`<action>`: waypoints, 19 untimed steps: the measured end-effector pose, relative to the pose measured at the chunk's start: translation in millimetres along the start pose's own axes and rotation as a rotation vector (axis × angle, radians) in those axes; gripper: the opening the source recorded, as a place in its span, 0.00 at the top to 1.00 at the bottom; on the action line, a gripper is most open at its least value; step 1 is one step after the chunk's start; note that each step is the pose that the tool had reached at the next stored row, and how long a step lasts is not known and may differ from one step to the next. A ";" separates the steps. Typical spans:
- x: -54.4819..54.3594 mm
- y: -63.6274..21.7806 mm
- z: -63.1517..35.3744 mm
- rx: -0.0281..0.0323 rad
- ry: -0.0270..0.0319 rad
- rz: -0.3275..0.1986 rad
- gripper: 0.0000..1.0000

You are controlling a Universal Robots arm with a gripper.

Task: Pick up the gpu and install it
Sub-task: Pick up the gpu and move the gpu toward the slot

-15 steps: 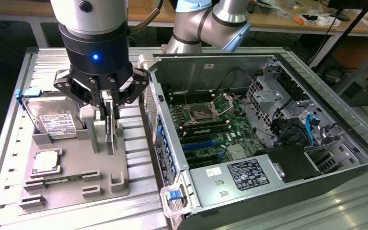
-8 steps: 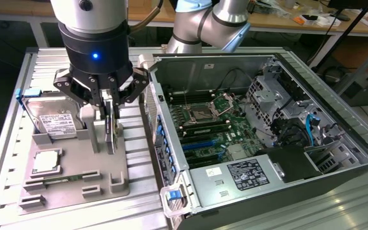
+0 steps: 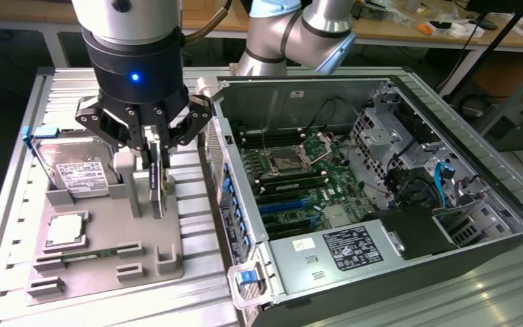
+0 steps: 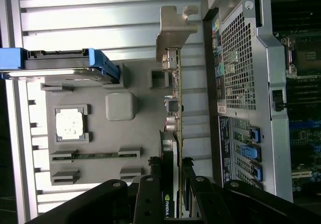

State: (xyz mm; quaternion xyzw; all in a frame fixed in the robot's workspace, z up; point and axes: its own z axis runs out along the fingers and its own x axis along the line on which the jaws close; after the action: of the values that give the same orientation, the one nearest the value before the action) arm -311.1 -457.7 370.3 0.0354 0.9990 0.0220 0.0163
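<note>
The gpu [image 3: 158,187] hangs on its edge above the grey fixture tray [image 3: 107,272], left of the open computer case [image 3: 479,225] in the exterior view. My gripper [image 3: 155,162] comes down from above, and its fingers are shut on the card's upper edge. In the wrist view the gpu [image 4: 176,98] is edge-on: a thin green board with a black cooler, and a silver bracket [image 4: 174,30] at the far end. The gripper [image 4: 171,186] clamps it, one dark finger pressed on each face. The motherboard [image 3: 307,184] lies exposed inside the case, with blue slots [image 3: 284,204].
The tray [image 4: 100,133] holds a silver hard drive [image 3: 80,170] with a white label, a square CPU chip [image 3: 66,230] and a memory stick [image 3: 84,256]. The case's rear wall [image 4: 241,83] stands close beside the card. Everything rests on a ribbed metal table [image 3: 198,225].
</note>
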 end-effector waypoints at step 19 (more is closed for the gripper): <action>-0.3 0.4 -9.4 0.0006 0.0000 0.000 0.73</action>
State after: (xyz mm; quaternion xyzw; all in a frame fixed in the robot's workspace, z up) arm -311.1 -457.7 379.7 0.0354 0.9990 0.0217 0.0163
